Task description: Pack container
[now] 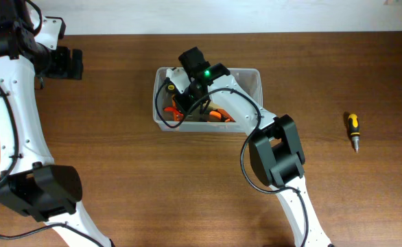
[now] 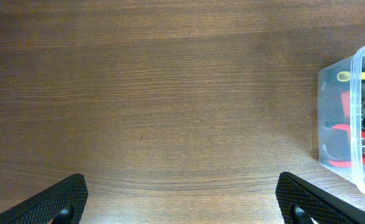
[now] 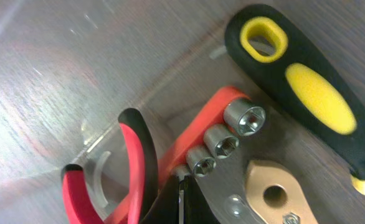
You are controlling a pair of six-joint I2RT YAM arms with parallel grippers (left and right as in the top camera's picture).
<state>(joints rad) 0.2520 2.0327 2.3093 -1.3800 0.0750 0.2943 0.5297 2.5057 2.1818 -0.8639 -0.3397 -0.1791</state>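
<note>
The clear plastic container (image 1: pixel 253 74) stands at the middle of the table, with tools in it. My right gripper (image 1: pixel 187 104) reaches down into its left end. In the right wrist view its black fingers (image 3: pixel 181 194) are pressed together just below an orange socket holder (image 3: pixel 202 134) with several steel sockets. Beside them lie red and black pliers (image 3: pixel 136 163) and a black and yellow tool handle (image 3: pixel 307 81) on the container floor (image 3: pixel 76 68). My left gripper (image 1: pixel 68 63) is open and empty over bare table at the far left; its view shows the container's end (image 2: pixel 350 118) at the right.
A small yellow and black screwdriver (image 1: pixel 352 130) lies alone on the table at the right. The right arm's links (image 1: pixel 275 149) stretch from the front edge across to the container. The brown wooden table (image 2: pixel 170 93) has a pale wall along its far edge.
</note>
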